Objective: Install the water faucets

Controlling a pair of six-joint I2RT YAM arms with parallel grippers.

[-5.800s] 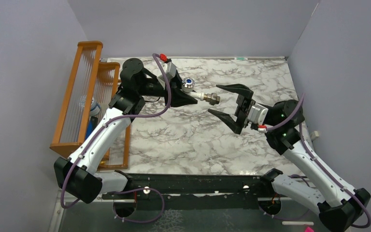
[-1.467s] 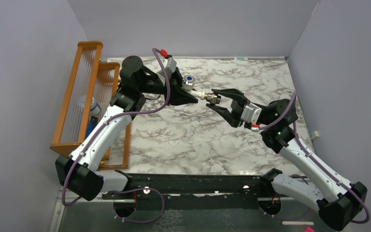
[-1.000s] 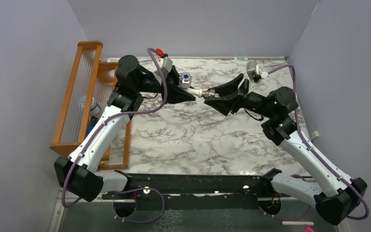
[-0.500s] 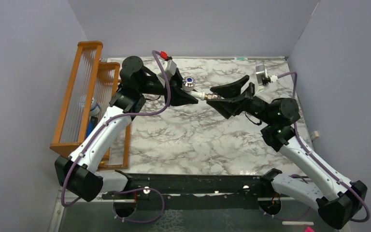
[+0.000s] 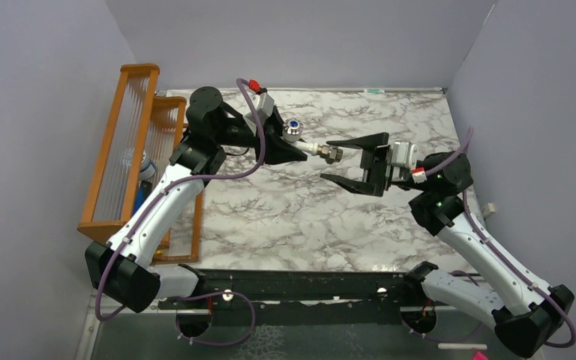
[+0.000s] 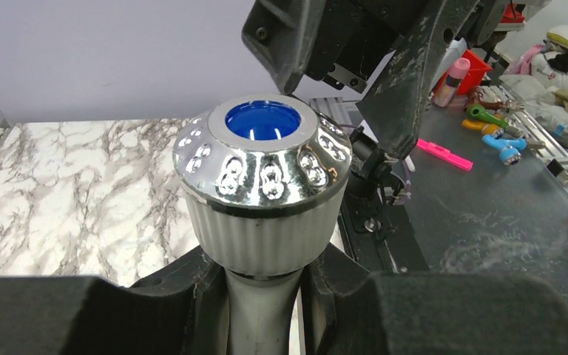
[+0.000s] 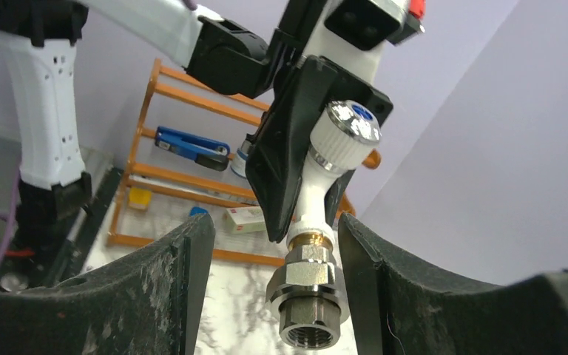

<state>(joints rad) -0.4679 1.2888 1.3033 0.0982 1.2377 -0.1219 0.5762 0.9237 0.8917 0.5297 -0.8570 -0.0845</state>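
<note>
The white faucet (image 5: 305, 145) has a silvery knob with a blue dot (image 5: 293, 127), and a metal nut fitting (image 5: 331, 154) sits on its threaded end. My left gripper (image 5: 300, 152) is shut on the faucet's white stem and holds it level above the marble table. In the left wrist view the knob (image 6: 262, 170) fills the centre, with the fingers (image 6: 177, 296) clamped on the stem below it. My right gripper (image 5: 325, 160) is open. Its jaws stand either side of the nut (image 7: 307, 296) without touching it, and the faucet body (image 7: 316, 188) shows above the nut.
An orange wooden rack (image 5: 131, 150) stands at the table's left edge and holds a blue tool (image 7: 192, 148). Grey walls close in the left, back and right. A black rail (image 5: 292, 285) runs along the near edge.
My right gripper was closed round the nut with its wrist rolled over. It has now opened, rolled back and drawn slightly right. The left arm and faucet have stayed nearly still.
</note>
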